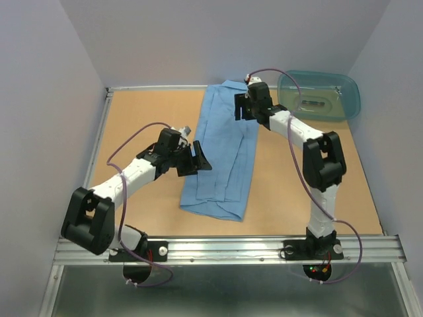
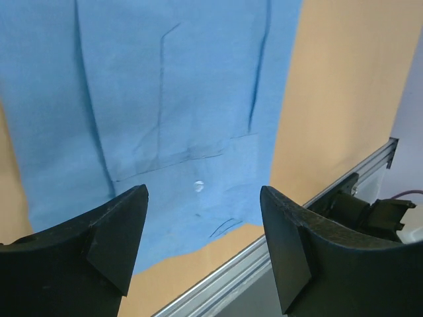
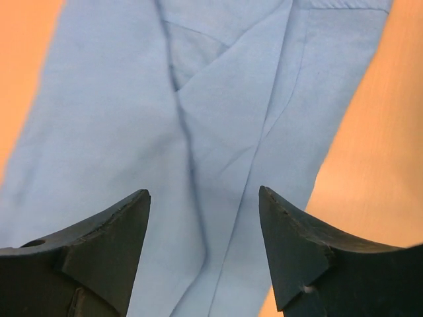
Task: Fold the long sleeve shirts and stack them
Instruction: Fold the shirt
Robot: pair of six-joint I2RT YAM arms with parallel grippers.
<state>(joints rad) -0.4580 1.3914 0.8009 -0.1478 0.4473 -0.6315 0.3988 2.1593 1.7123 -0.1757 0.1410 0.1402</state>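
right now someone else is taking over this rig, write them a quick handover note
Left claw: open, empty, at the shirt's left edge.
Right claw: open, empty, over the shirt's far end.
Long sleeve shirt: flat mid-table, sides folded in to a long narrow strip. Teal tub sits at the far right corner.
Done: lengthwise folds.
Left: fold it crosswise, then stack. No other shirt in view.

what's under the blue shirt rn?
Only the tan table shows around the shirt, which lies flat, folded into a long strip. Whatever is beneath the cloth is covered.
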